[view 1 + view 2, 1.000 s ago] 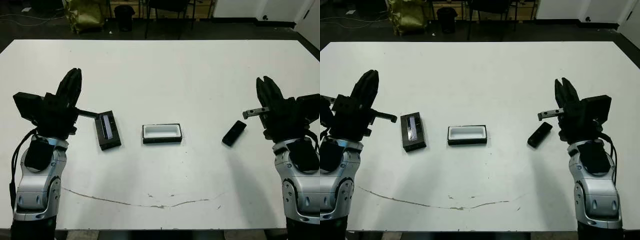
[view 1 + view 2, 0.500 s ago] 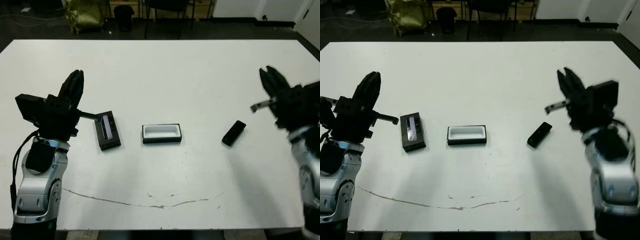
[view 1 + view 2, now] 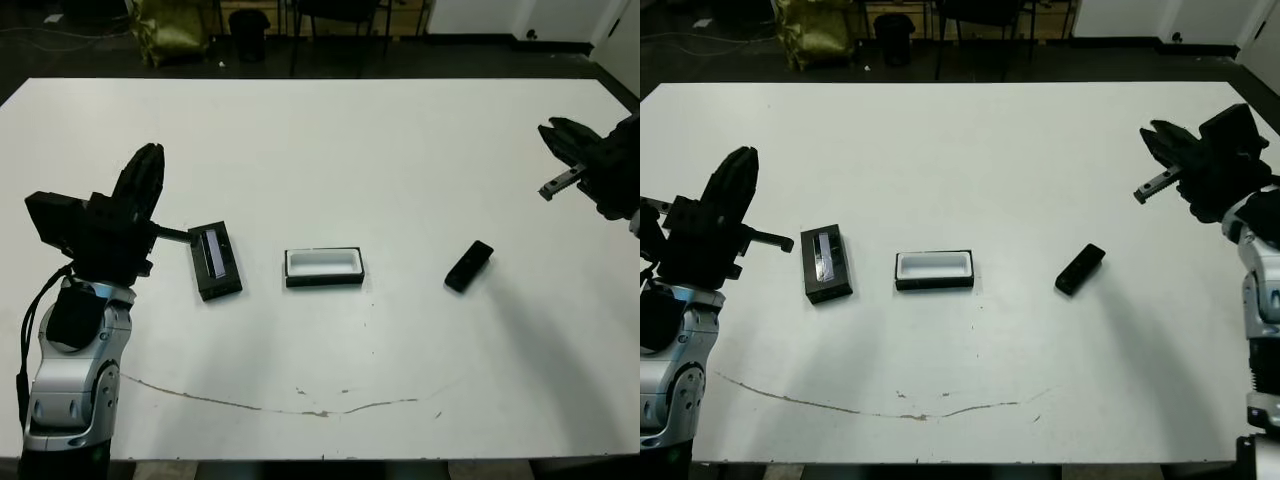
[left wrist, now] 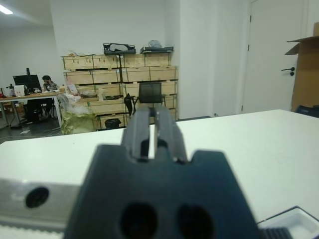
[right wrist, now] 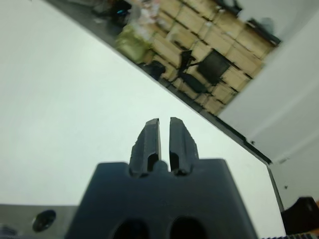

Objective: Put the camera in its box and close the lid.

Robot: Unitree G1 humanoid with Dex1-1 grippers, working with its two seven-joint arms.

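Head views: I see the table (image 3: 330, 140) wide and white, with the far half bare and plenty of free surface toward every edge. Three items sit in a row across the middle. The lid (image 3: 215, 261) lies at left, strip up, its long axis running away from me. The box (image 3: 323, 267) sits in the centre, open, white lining showing, well apart from the lid. The camera (image 3: 468, 266) lies to the right of the box, skewed diagonally, well apart from it and flat on the table. A thin brown crack line (image 3: 300, 408) runs along the near side.

The left gripper (image 3: 143, 178) is raised over the left margin, just outside the lid, fingers pointing away from me. The right gripper (image 3: 1165, 140) is up near the right edge, beyond the camera and clear of it, tilted inward toward the table centre.

Left wrist view: I see the left fingers (image 4: 139, 130) with only a thin slit between them, nothing held, so I log them as closed. A corner of the box (image 4: 298, 225) shows low at the frame edge. A person (image 4: 47, 83) sits at a desk in the far room.

Right wrist view: the right fingers (image 5: 149, 139) stand parallel with a narrow gap, closed on nothing, over bare table.
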